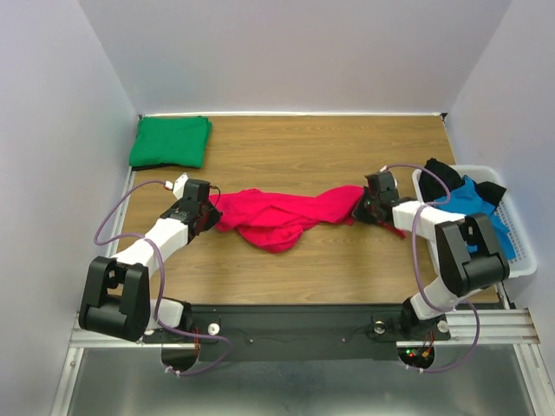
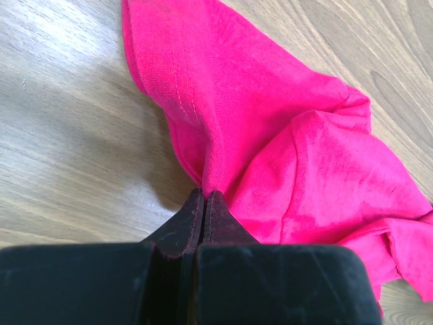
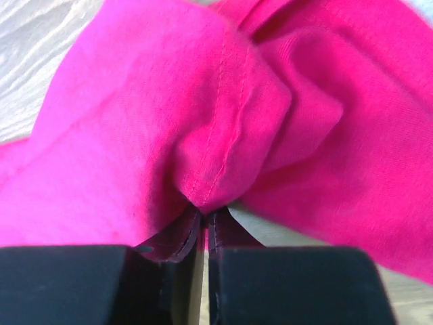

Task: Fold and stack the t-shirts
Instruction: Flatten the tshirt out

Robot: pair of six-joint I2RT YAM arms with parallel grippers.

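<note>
A crimson red t-shirt [image 1: 277, 217] lies crumpled across the middle of the table, stretched between both arms. My left gripper [image 1: 210, 211] is shut on its left edge; the wrist view shows the red t-shirt [image 2: 284, 149] pinched at the left gripper [image 2: 205, 194]. My right gripper [image 1: 362, 206] is shut on a hemmed fold at the right end, seen as the red t-shirt [image 3: 223, 122] caught in the right gripper [image 3: 205, 210]. A folded green t-shirt [image 1: 171, 141] lies at the far left corner. A blue t-shirt [image 1: 473, 201] and a black t-shirt [image 1: 440, 176] sit in the basket.
A white slatted plastic basket [image 1: 520, 251] stands at the right edge of the table, beside the right arm. White walls close in the table on three sides. Bare wood [image 1: 295, 147] shows behind the red shirt.
</note>
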